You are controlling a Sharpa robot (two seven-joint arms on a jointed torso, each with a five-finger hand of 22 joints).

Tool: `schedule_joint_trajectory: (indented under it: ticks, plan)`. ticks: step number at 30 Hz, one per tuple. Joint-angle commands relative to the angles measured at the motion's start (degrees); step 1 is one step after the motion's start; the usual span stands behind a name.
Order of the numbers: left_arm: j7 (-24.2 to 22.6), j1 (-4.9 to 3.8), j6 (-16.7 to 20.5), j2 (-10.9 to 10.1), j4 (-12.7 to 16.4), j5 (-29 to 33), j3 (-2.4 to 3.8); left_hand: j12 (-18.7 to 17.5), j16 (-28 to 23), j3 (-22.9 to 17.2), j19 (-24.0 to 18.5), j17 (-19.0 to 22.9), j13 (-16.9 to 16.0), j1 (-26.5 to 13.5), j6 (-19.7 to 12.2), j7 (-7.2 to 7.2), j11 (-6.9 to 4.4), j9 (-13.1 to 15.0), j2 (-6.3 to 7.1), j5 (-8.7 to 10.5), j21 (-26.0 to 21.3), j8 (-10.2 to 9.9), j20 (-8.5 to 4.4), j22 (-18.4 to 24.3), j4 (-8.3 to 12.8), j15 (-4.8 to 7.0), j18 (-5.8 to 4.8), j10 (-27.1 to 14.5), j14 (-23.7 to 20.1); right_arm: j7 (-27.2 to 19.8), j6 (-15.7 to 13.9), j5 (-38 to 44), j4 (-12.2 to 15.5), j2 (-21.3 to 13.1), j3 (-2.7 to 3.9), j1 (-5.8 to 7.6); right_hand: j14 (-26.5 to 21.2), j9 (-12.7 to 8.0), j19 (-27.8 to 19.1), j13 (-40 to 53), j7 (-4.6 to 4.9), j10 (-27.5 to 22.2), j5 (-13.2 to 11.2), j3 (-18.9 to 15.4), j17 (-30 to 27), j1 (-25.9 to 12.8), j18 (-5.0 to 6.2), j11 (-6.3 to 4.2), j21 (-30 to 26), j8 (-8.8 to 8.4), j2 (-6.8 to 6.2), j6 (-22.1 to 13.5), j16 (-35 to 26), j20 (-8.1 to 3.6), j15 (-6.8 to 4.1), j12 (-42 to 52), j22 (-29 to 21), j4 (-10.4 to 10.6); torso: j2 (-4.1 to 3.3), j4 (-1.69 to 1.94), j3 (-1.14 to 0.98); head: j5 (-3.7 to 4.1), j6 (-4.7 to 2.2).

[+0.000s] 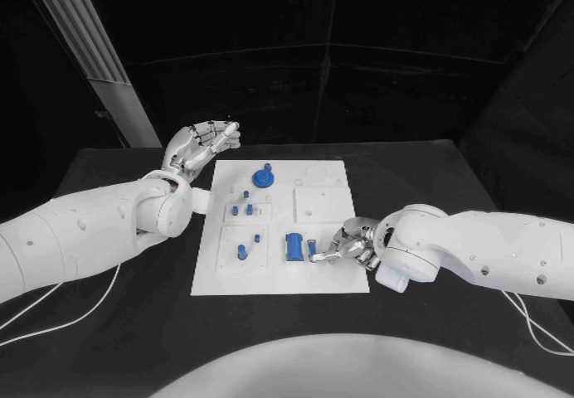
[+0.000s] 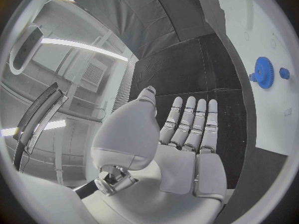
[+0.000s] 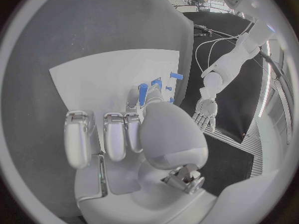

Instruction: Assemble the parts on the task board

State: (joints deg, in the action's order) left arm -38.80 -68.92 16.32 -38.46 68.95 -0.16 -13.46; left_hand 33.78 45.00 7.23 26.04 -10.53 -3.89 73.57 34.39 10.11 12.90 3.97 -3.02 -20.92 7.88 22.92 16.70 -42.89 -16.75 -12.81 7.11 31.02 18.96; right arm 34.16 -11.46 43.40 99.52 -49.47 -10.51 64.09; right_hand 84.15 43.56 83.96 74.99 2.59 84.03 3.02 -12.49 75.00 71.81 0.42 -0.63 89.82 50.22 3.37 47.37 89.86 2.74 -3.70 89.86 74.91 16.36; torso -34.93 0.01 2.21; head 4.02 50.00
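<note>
While no brand, label or readable writing can be made out, a white task board [image 1: 281, 274] lies in the middle of a black table [image 1: 443, 170] inside a dark, curtained space, with small blue parts [image 1: 293, 246] and a blue gear [image 1: 261, 177] on it. The left hand [image 1: 201, 143] hovers beyond the board's far left corner, fingers apart and holding nothing. The right hand [image 1: 343, 242] reaches over the board's near right area and pinches a small blue part [image 1: 312, 247] at its fingertips.
</note>
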Motion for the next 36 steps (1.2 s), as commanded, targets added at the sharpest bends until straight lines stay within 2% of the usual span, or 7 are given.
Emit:
schedule_joint_trajectory:
  ticks: [1,6,10,36]
  plan:
    - [-8.9,-0.06,-0.6,0.0,0.1,0.0,0.03,0.3,0.2,0.3,0.0,0.1,0.1,0.0,-0.1,5.03,0.16,-0.1,-0.38,-0.20,-0.4,0.2,-0.08,0.1,0.0,-0.13,-0.40,-0.3,-0.4,0.9,4.1,0.8,-0.4,0.5,0.02,0.08,5.9,0.7,6.0,15.0,-0.09,6.0,-0.1,-0.3,15.0,0.4,-0.42,-0.24,0.2,0.67,0.79,-0.6,0.1,-0.45,-0.48,0.1,15.1,-0.4,-0.02,0.02,0.02,0.10,0.00]
    - [-8.9,-0.06,-0.6,-0.1,0.1,0.0,0.03,0.3,0.2,0.3,0.0,0.1,0.1,0.0,-0.1,5.03,0.16,-0.1,-0.38,-0.20,-0.4,0.2,-0.08,0.1,0.0,-0.13,-0.40,-0.3,-0.4,1.1,4.6,0.8,-1.0,1.1,0.02,0.07,5.9,1.4,6.0,15.0,-0.22,6.0,-0.1,0.0,15.0,1.1,-0.42,-0.35,0.2,1.23,1.87,-0.7,0.1,-0.50,-0.54,0.1,15.1,-0.5,-0.04,0.07,0.02,0.11,0.00]
    - [-8.9,-0.06,-0.5,-0.2,0.2,0.0,0.03,0.3,0.2,0.3,0.0,0.1,0.1,0.0,-0.1,5.03,0.16,-0.1,-0.38,-0.20,-0.4,0.2,-0.08,0.1,0.0,-0.13,-0.40,-0.3,-0.4,1.2,4.6,0.8,-1.4,1.5,0.01,0.06,5.9,1.9,6.0,15.0,-0.36,6.0,-0.1,0.2,15.0,1.9,-0.42,-0.46,0.2,1.61,2.76,-0.7,0.1,-0.55,-0.60,0.1,15.1,-0.7,0.01,-0.04,0.02,-0.06,0.00]
    - [-8.9,-0.05,-0.6,-0.1,0.2,0.0,0.03,0.4,0.3,0.3,0.0,0.2,0.1,0.1,-0.1,5.03,0.16,-0.1,-0.42,-0.27,-0.4,0.2,-0.08,0.1,0.0,-0.13,-0.40,-0.4,-0.4,1.1,3.8,0.8,-2.8,3.0,0.01,0.05,5.9,2.8,6.0,15.0,-0.71,6.0,0.2,0.8,15.0,3.5,-0.42,-0.76,0.2,1.83,5.35,-0.6,0.1,-0.72,-0.79,0.1,15.1,-0.6,-0.05,-0.02,0.00,-0.02,0.00]
